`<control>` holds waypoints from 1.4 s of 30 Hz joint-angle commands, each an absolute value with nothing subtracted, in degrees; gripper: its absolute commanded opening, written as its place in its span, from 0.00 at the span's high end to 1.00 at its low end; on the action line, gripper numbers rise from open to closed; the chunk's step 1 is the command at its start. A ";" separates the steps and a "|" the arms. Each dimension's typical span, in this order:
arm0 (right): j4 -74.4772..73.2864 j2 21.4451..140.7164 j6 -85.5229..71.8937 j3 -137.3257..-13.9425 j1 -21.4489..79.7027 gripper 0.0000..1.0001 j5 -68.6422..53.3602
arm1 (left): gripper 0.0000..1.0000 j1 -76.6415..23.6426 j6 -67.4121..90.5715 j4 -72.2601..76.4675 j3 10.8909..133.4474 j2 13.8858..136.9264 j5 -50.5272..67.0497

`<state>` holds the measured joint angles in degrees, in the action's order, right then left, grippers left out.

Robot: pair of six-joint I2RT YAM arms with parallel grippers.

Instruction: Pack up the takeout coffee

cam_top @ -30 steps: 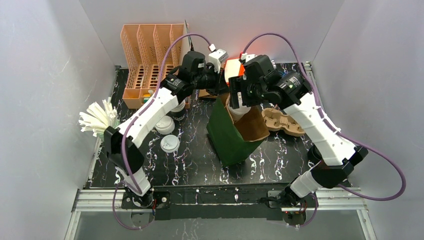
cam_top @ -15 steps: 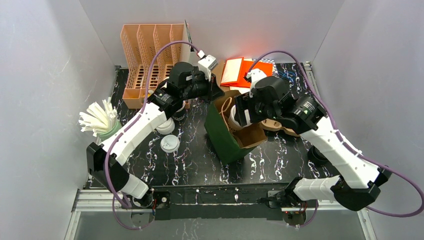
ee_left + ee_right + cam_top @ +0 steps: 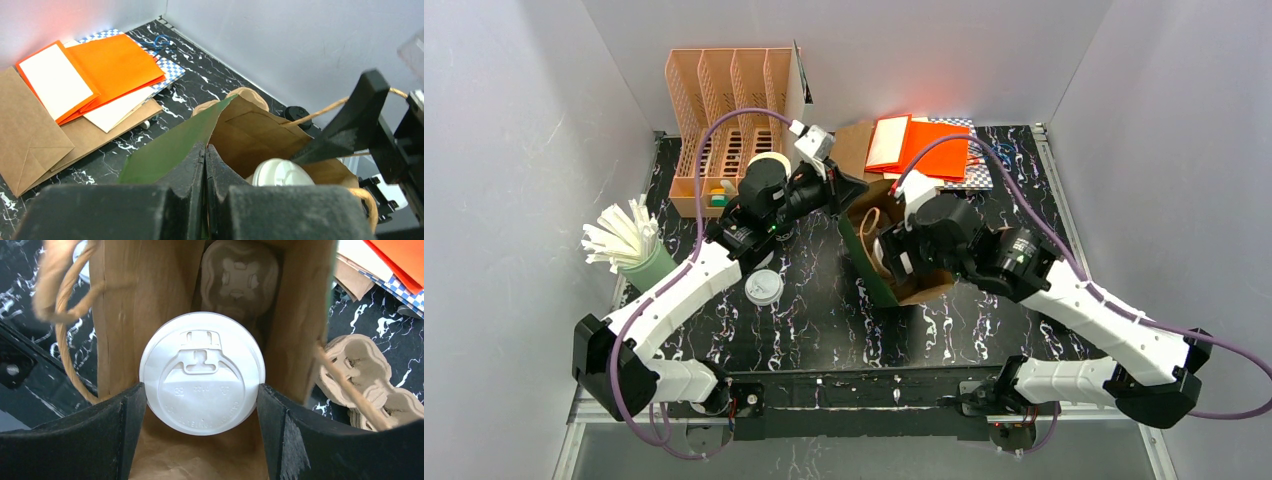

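Observation:
The takeout coffee (image 3: 202,373), a white cup with its lid on, hangs from my right gripper inside a paper bag (image 3: 861,258) that is green outside and brown inside. My right gripper (image 3: 202,390) reaches down into the bag, shut on the cup, with a finger against each side of the lid. In the left wrist view the lid (image 3: 282,173) shows just past the bag's rim (image 3: 170,150). My left gripper (image 3: 205,150) is shut on that rim at the bag's far left corner (image 3: 844,192). A moulded pulp cup carrier (image 3: 239,275) lies in the bag beyond the cup.
Another pulp carrier (image 3: 367,370) lies right of the bag. Flat brown bags and orange envelopes (image 3: 924,145) sit at the back. An orange rack (image 3: 724,110) stands back left, a green cup of straws (image 3: 629,245) at the left edge, a loose lid (image 3: 764,287) beside my left arm.
The right arm has drawn back toward the near edge. The right gripper has come down with the cup into the bag. The left gripper has kept its hold on the rim.

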<state>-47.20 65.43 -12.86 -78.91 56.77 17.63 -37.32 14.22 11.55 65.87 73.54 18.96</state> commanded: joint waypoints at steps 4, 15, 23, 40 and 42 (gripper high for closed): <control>-39.17 63.53 -10.16 -73.03 63.56 0.60 30.21 | 1.00 -37.68 14.40 21.10 62.76 71.76 22.03; -27.79 65.11 -4.84 -68.16 63.90 0.60 41.32 | 1.00 -37.69 15.64 22.43 64.93 76.40 29.52; -26.44 65.71 -3.95 -66.52 62.95 0.61 40.84 | 1.00 -37.70 15.56 21.93 66.49 78.36 31.33; -21.73 65.20 -3.92 -60.76 56.84 0.63 32.87 | 1.00 -37.63 17.04 22.67 66.52 79.36 32.77; -20.89 65.32 -4.20 -60.17 56.38 0.63 32.17 | 1.00 -37.70 17.09 22.52 66.38 79.31 32.78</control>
